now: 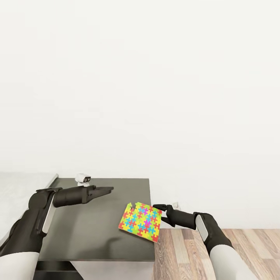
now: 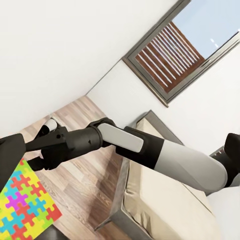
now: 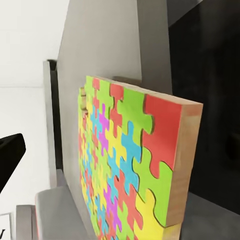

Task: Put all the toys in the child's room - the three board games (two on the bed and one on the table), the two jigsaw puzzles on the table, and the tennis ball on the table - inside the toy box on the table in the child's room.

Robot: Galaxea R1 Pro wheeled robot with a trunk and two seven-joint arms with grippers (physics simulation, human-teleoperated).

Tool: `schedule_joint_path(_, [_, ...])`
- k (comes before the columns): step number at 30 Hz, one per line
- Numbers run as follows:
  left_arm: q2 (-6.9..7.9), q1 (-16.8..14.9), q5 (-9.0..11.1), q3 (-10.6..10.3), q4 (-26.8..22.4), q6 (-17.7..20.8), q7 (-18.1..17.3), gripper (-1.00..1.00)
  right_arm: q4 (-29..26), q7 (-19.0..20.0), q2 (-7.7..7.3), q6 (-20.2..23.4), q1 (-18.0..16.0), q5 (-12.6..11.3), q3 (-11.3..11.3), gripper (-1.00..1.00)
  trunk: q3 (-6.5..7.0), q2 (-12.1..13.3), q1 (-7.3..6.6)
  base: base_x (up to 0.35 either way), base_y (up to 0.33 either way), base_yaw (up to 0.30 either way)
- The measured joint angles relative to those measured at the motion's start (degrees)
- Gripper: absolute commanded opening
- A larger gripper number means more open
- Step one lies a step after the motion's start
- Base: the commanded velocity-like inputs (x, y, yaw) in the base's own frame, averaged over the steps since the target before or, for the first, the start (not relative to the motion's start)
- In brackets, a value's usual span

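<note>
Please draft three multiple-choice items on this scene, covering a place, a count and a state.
1. Where does the jigsaw puzzle lie?
A. At the dark cabinet top's right edge
B. On the floor
C. On the bed

2. How many jigsaw puzzles show in the head view?
A. Three
B. One
C. Two

3. How is the left gripper?
A. Clamped on the puzzle
B. Holding a ball
C. Empty above the cabinet top

Answers:
1 A, its corner overhangs the edge by the right gripper.
2 B, one multicolour square.
3 C, its fingers hold nothing.
</note>
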Motion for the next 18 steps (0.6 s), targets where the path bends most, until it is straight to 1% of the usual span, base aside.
schedule_joint_path(8, [0.07, 0.0, 0.1, 0.1, 0.0, 0.1, 0.0, 1.00, 0.0, 0.0, -0.07, 0.1, 0.0, -0.2, 0.0, -1.00, 0.00, 0.0, 0.00, 0.000, 0.001, 0.000])
schedule_joint_path(18, [0.16, -0.2, -0.2, -0.5, -0.1, 0.5, 0.0, 1.00, -0.3, 0.4, -0.23, 0.1, 0.0, -0.2, -0.1, -1.00, 1.79, 4.0, -2.19, 0.000, 0.000, 0.000])
